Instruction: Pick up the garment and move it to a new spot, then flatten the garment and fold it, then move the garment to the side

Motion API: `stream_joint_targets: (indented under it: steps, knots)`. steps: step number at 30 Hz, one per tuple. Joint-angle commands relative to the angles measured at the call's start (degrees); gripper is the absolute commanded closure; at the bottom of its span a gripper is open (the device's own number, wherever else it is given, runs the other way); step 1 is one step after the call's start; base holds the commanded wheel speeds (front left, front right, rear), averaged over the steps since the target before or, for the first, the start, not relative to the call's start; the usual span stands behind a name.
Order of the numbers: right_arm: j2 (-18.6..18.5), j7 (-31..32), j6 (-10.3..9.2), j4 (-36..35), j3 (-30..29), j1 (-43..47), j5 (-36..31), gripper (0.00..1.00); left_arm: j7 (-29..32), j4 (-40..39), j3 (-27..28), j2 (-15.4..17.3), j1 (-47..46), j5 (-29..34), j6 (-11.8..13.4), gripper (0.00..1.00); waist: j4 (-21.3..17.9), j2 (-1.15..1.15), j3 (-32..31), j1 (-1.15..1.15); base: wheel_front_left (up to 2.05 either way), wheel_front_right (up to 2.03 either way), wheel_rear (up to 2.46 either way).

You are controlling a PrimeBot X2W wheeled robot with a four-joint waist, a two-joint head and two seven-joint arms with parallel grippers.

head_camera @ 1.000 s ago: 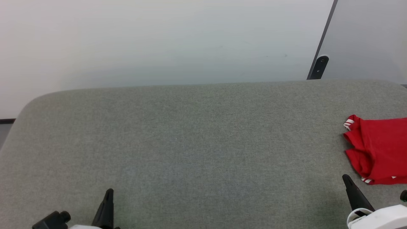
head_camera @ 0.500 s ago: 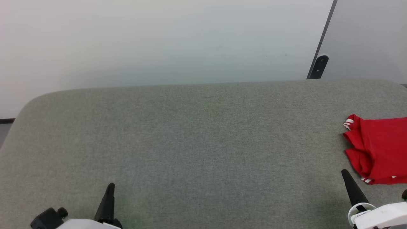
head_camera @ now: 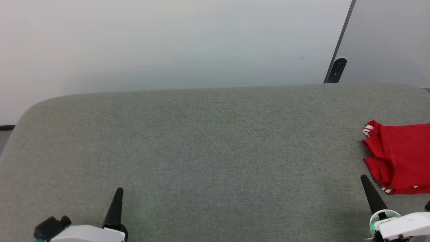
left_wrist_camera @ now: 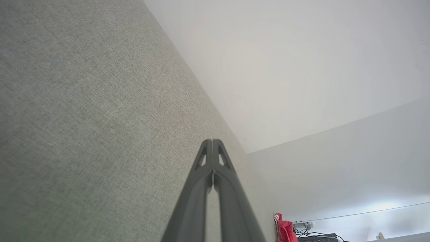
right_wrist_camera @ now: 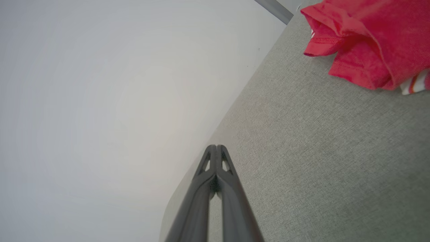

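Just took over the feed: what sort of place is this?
Probably an indoor lab or test room: a grey fabric-covered table, a bare white wall, and loose cables in the background.

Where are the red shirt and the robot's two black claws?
red shirt [head_camera: 399, 158], head view, middle of its red cloth.
left gripper [head_camera: 118, 192], head view, tip of shut fingers.
right gripper [head_camera: 364, 179], head view, tip of shut fingers.

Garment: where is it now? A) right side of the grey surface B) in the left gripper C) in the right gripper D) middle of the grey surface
A: the garment lies at the right side of the grey surface, apart from the shut right gripper.
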Motion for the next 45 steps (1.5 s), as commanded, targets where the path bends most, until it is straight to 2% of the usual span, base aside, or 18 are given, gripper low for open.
stream_joint_targets:
  steps: [1, 45]
  knots:
    - [0.01, -0.40, -0.02, -0.10, 0.04, -1.48, 1.50, 1.00, 0.24, -0.10, 0.53, -0.06, -1.25, -1.35, -0.54, 1.00, 0.00, 0.00, 0.01, 0.00, 0.00, 0.00, 0.00]
    - [0.94, -1.85, -0.05, 4.72, 0.18, -4.61, 20.98, 1.00, 5.61, 4.27, 4.68, -4.19, -6.06, -19.38, -4.17, 1.00, -0.22, 0.00, 0.30, 0.00, 0.00, 0.00, 0.00]
